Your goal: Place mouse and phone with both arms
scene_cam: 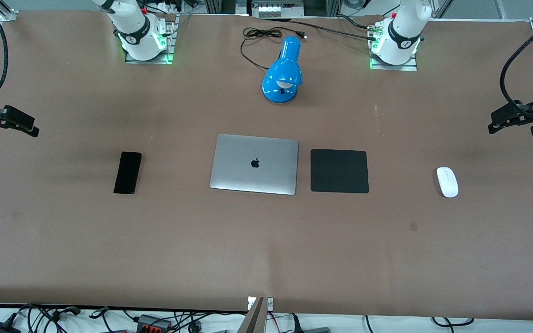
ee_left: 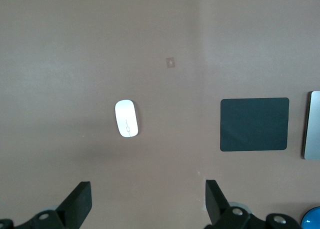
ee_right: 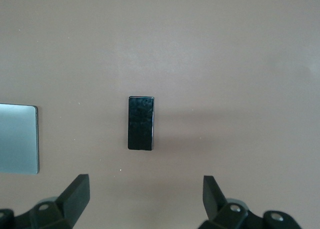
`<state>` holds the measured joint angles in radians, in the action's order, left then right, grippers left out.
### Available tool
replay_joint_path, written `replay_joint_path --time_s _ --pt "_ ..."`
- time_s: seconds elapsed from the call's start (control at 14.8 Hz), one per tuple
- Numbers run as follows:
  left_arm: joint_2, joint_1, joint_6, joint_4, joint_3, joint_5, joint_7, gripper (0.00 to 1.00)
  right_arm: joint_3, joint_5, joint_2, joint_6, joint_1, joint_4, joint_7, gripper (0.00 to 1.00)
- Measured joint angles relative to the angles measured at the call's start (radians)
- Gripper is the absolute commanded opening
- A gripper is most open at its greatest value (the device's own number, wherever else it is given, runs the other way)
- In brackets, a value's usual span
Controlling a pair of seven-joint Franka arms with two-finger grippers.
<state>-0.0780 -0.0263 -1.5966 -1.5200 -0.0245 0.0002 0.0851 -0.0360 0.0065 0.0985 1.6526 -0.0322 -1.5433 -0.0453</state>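
The white oval mouse (scene_cam: 447, 181) lies on the brown table toward the left arm's end; it also shows in the left wrist view (ee_left: 127, 118). The black phone (scene_cam: 127, 172) lies flat toward the right arm's end and shows in the right wrist view (ee_right: 141, 123). My left gripper (scene_cam: 502, 122) hangs high over bare table beside the mouse, open and empty (ee_left: 148, 196). My right gripper (scene_cam: 21, 124) hangs high over bare table beside the phone, open and empty (ee_right: 145, 191).
A closed silver laptop (scene_cam: 254, 164) lies at the table's middle, with a square black pad (scene_cam: 339, 171) beside it toward the mouse. A blue desk lamp (scene_cam: 283, 71) with its black cord stands between the arm bases.
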Motion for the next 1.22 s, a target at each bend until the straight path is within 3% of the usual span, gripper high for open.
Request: replay_joint_path --time_s 0.61,1.22 --pt "0.0 0.0 0.0 0.0 0.0 0.0 0.0 1.0 0.0 0.0 0.01 0.002 0.0 -0.003 0.0 1.0" --pt "-0.001 0.0 0.001 0.0 -0.001 0.0 0.0 1.0 0.001 -0.002 0.195 0.098 0.029 -0.017 -0.002 1.0"
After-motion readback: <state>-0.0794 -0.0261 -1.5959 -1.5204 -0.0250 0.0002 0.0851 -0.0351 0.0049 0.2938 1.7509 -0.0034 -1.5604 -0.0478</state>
